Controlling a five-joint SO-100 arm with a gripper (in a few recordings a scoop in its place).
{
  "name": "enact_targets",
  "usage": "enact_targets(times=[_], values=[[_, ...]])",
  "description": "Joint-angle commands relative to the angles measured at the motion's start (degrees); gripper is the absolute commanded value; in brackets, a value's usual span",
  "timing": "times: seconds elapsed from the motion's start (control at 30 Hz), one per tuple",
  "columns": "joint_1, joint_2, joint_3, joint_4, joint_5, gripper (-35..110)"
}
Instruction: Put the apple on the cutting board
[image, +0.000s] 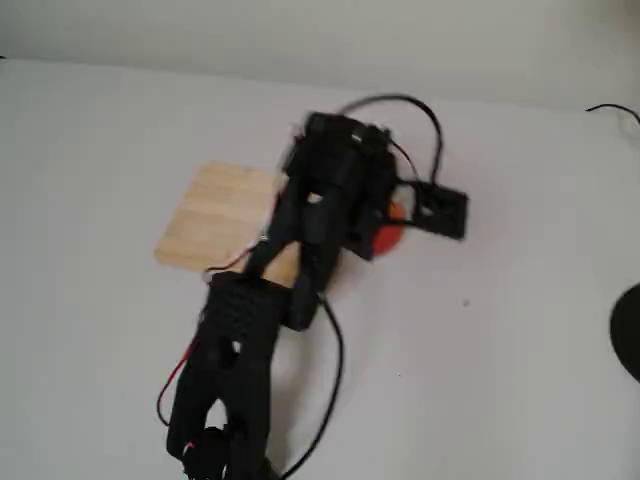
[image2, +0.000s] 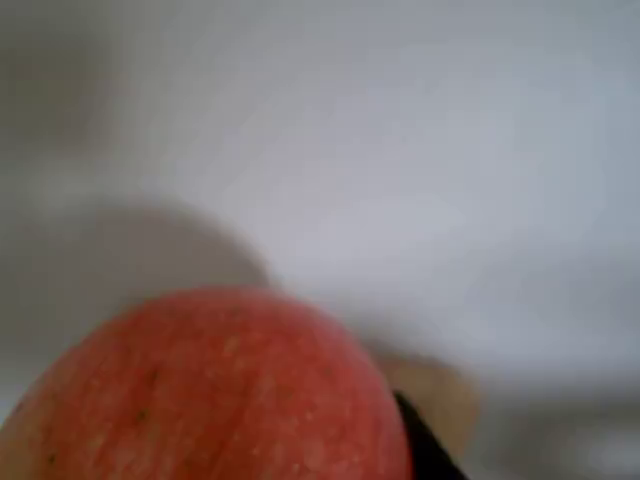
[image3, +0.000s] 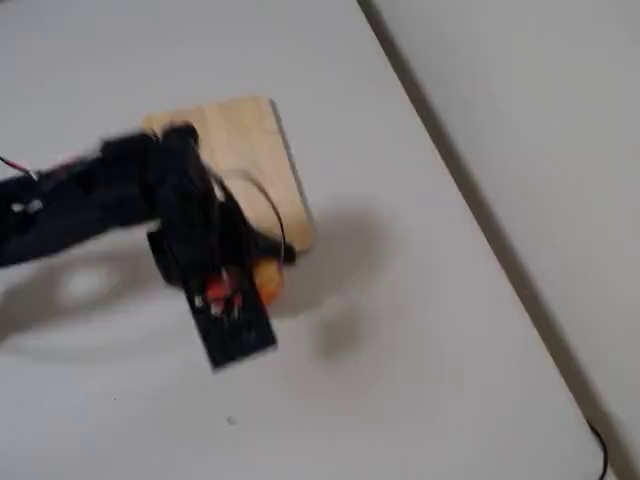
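Red and orange skin filled the lower left of the wrist view, where the apple (image2: 210, 400) sat very close to the lens, with a dark sliver of the gripper at its right edge and a blurred tan patch just beyond. In a fixed view the black arm (image: 240, 360) reached up across the white table (image: 90, 140), its gripper (image: 375, 225) over the apple (image: 392, 232), of which just a red-orange edge peeked out to the right of the black housing. That fruit lay just beside the right end of the light-wood cutting board (image: 215, 215), whose near corner the arm covered. In the other fixed view the apple (image3: 266, 278) showed as an orange-yellow spot under the gripper (image3: 245, 275), close to the board's (image3: 245, 140) near corner. The pictures were blurred, and I could not tell how far the jaws stood apart or whether they actually gripped the fruit.
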Motion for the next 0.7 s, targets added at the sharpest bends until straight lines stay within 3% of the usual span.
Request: enact_targets(times=[0.0, 0.3, 0.57, 0.67], values=[[-7.0, 11.7, -0.8, 2.8, 1.8, 6], [-22.0, 4.2, -3.3, 2.1, 5.6, 8], [-24.7, -12.0, -14.9, 2.3, 6.9, 9], [-24.8, -15.0, -15.9, 2.3, 6.7, 23]])
